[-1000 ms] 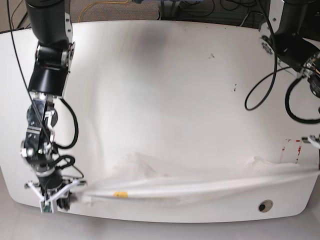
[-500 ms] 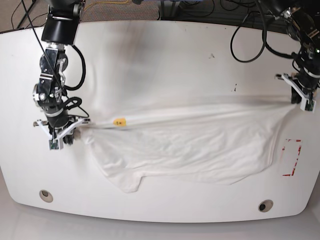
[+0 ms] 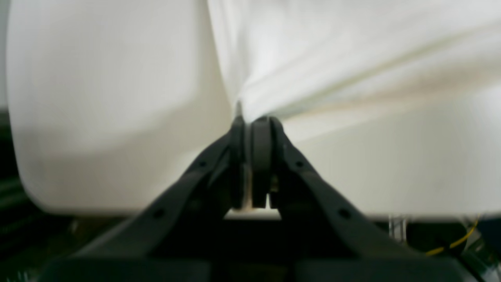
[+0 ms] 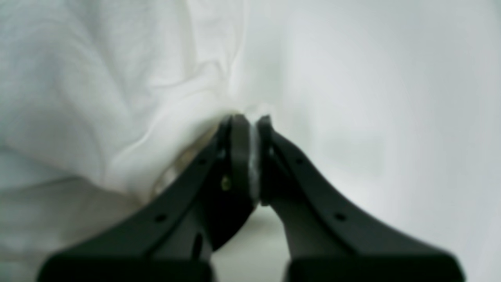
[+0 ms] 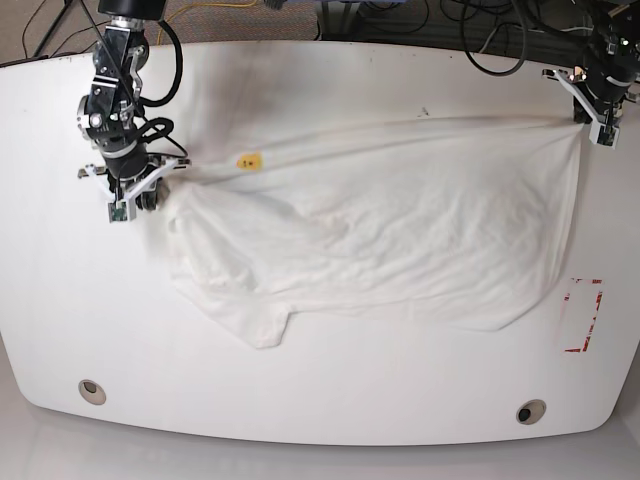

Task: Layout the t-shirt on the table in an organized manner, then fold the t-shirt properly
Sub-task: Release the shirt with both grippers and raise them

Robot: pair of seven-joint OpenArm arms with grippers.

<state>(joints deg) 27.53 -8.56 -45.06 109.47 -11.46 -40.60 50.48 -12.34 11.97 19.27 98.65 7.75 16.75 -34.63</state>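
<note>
The t-shirt (image 5: 400,240) lies stretched across the far half of the table (image 5: 330,400), bare tabletop wide along the near edge. The right gripper (image 5: 135,195) pinches its corner, arm reaching down; the left gripper (image 5: 590,110) clamps the opposite corner near the table's far edge.

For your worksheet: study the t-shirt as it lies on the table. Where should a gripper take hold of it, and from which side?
Best at the far edge's two ends, where the left gripper and right gripper pinch the t-shirt. Come in from the outer sides, well above the table: the cloth there bunches into a thin ridge that shut jaws can hold.
</note>
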